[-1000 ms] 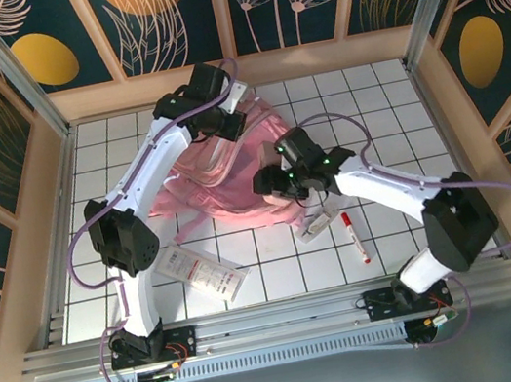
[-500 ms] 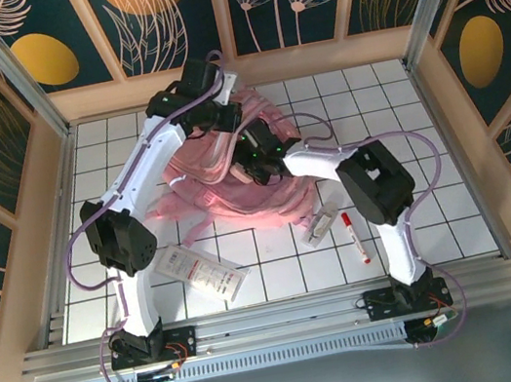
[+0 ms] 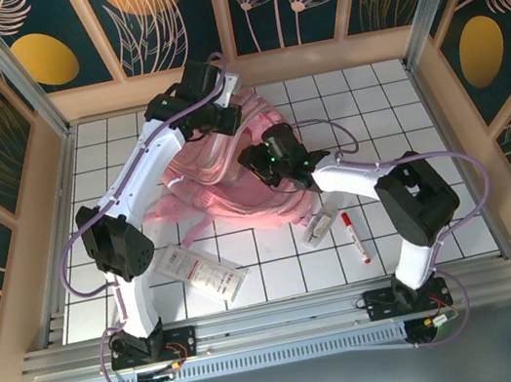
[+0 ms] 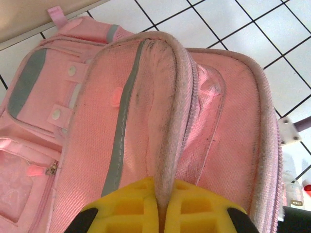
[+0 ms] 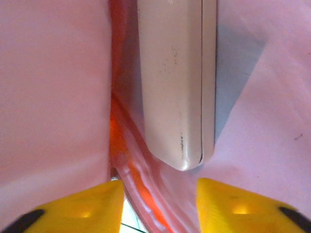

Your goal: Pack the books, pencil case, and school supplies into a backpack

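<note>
The pink backpack [image 3: 219, 182] lies at the middle back of the table, its main pocket held open. My left gripper [image 3: 223, 118] is shut on the rim of the backpack's flap [image 4: 167, 121], the padded edge pinched between its yellow fingers [image 4: 121, 208]. My right gripper [image 3: 258, 159] reaches into the opening. Its jaws are open inside the pocket [image 5: 160, 187], with only pink lining between them. Just beyond them a pale, round-cornered pencil case [image 5: 175, 82] rests against the lining, free of the fingers. A white marker with a red cap [image 3: 354, 236] lies on the tiles to the right. The books are out of view.
A small white packet [image 3: 318, 227] lies beside the marker. A long white flat item with red print [image 3: 206, 272] lies near the front left. Wooden walls [image 3: 53, 177] close in the tiled table on three sides.
My right gripper swung left from the backpack's near edge into its opening and has drawn back a little. Its jaws stand closer together than half a second ago. The left gripper keeps its hold.
</note>
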Robot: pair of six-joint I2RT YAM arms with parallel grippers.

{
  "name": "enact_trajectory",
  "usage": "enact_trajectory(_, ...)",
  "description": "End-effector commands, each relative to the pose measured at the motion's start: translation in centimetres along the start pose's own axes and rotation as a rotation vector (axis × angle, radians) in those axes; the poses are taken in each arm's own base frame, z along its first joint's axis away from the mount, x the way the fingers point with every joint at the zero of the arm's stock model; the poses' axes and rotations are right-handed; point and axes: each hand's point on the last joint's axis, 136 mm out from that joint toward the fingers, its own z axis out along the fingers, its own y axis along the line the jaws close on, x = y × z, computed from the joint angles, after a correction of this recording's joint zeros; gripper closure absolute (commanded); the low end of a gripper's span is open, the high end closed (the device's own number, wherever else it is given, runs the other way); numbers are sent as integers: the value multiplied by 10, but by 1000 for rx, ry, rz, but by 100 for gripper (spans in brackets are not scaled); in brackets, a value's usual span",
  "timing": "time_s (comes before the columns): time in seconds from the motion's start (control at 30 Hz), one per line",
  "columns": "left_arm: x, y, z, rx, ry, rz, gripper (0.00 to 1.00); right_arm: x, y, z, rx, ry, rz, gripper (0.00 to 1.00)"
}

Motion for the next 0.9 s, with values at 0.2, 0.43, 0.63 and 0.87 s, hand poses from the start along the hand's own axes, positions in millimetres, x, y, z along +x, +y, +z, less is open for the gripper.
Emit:
enact_trajectory(0.2,-47,-18,-44,57,-195,30,100,-6,-1,67,-92,6,13,91)
enact_trajectory(0.43,-47,-21,-37,80,-196,2,100,-20,49,113,-326,-16,-106,91)
enact_trajectory(0.63,-49,-20,-35,75,-200,5,100,-33,62,120,-399,0,-95,79)
enact_trajectory(0.87,-49,13,-35,-40,-202,20,100,9,49,46,-324,145,-202,63)
